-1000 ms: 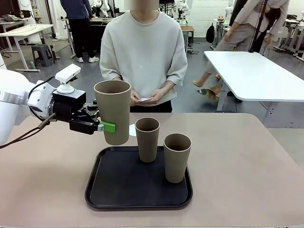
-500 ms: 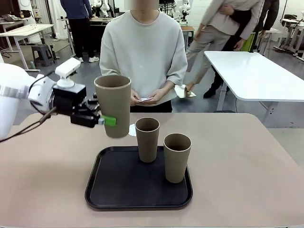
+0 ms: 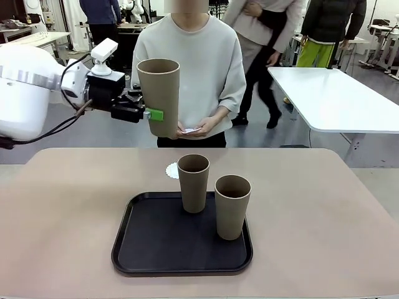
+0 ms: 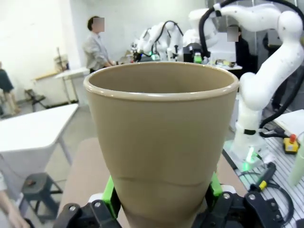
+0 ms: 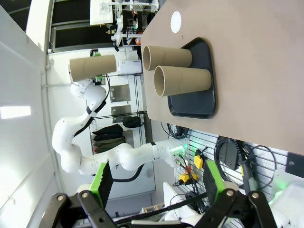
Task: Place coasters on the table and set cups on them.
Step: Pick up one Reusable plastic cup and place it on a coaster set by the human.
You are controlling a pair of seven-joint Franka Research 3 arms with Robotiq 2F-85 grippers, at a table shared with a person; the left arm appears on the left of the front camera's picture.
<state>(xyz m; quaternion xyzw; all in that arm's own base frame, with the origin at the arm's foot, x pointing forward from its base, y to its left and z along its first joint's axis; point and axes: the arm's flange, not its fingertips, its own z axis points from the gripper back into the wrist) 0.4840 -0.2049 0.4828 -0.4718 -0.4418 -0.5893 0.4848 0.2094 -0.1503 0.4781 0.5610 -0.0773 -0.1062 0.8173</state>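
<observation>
Left gripper (image 3: 157, 114), clamped on the raised cup (image 3: 159, 87): open air directly beneath, down to the left part of the tray. Obstacles: standing cups (image 3: 193, 184) on the tray (image 3: 134, 249), below and to its right; the person's hands (image 3: 201, 128), just beyond.

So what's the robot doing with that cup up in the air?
The robot's left gripper is clamped on one tan cup and holds it high above the table, in front of the person. A second cup and a third cup stand on the black tray. One white coaster lies on the table just behind the tray, with nothing on it yet. The person's hands hold something small and white, maybe more coasters. The right gripper is open and empty.
</observation>
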